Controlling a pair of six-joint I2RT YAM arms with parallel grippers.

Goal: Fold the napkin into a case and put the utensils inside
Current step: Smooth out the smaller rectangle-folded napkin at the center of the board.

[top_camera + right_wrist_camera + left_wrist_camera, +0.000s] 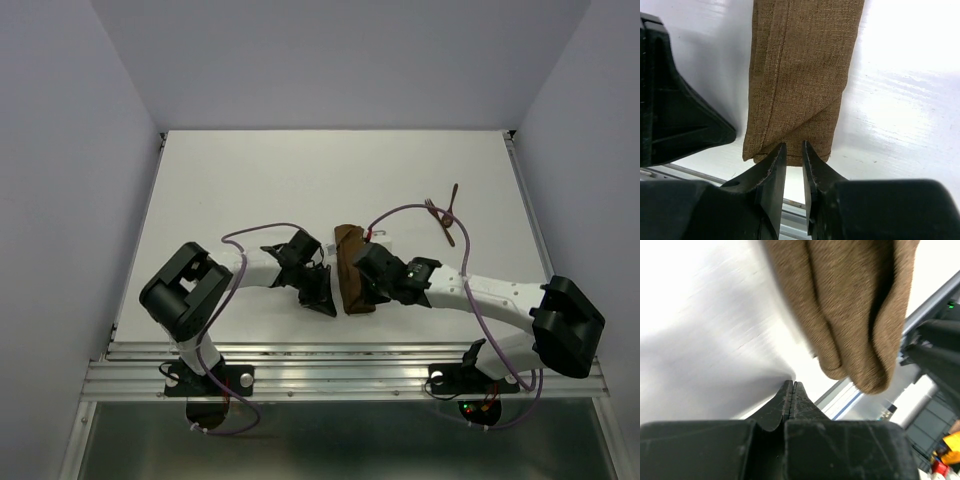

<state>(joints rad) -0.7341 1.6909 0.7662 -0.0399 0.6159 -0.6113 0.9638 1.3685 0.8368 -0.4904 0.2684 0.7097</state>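
Right wrist: case (800,75) near end at right pincer (793,145) tips, jaws narrowly apart; left pincer (791,384) closed, near case.

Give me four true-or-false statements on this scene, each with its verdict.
1. The left gripper is shut and holds nothing. True.
2. The utensils lie inside the napkin. False: they lie on the bare table, off to the napkin's right.
3. The napkin is spread out flat. False: it is folded into a narrow strip.
4. The right gripper sits at the napkin's near end, jaws slightly apart. True.
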